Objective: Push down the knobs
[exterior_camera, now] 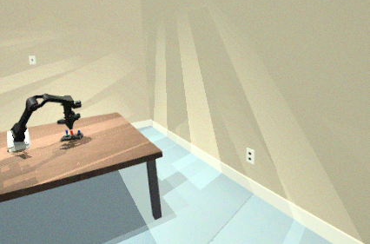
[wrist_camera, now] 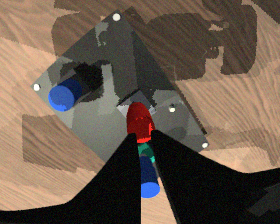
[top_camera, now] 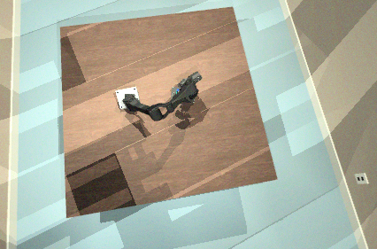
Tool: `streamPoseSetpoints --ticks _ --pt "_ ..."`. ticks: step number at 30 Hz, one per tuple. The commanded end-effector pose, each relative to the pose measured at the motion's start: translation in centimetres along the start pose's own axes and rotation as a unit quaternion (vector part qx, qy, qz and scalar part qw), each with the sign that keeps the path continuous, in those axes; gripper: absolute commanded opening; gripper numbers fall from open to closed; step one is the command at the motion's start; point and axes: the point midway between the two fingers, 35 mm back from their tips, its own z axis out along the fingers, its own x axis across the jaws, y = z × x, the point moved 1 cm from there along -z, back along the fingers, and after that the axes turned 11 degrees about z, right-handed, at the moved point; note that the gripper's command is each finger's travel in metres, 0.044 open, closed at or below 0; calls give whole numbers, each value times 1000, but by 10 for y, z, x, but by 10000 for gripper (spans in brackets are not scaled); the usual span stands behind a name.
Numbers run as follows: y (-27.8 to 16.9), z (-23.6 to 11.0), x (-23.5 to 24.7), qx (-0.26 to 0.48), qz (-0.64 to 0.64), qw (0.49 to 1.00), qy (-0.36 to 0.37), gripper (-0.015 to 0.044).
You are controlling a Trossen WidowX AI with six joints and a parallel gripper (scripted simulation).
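Note:
The grey circuit board (wrist_camera: 94,118) (exterior_camera: 68,137) stands on the wooden table (top_camera: 208,154) (exterior_camera: 104,151). In the wrist view a red knob (wrist_camera: 139,121) sits near the board's middle and a blue knob (wrist_camera: 65,95) stands at its left. My gripper (wrist_camera: 143,138) (exterior_camera: 69,125) (top_camera: 180,91) points down over the board with its fingertips right at the red knob. The fingers stand nearly shut with a narrow gap and grip nothing. Through the gap I see a green and blue part (wrist_camera: 148,178). In the top view the arm hides part of the board.
The arm's white base plate (top_camera: 120,94) (exterior_camera: 17,144) is on the table left of the board. The table edge (exterior_camera: 130,164) lies to the right, with the floor below. Walls stand behind the table.

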Motion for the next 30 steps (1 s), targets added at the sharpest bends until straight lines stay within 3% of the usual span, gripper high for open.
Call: streamPoseSetpoints --ticks 1,6,13,17,30 --pt "0 1 0 0 0 1000 0 131" --pt "-7 -3 -6 1 0 1000 1 263" --pt "-77 -25 -78 5 -2 1000 1 440" --pt "-97 -25 -108 3 -1 1000 -1 440" --pt "-97 -25 -108 3 -1 1000 -1 440"
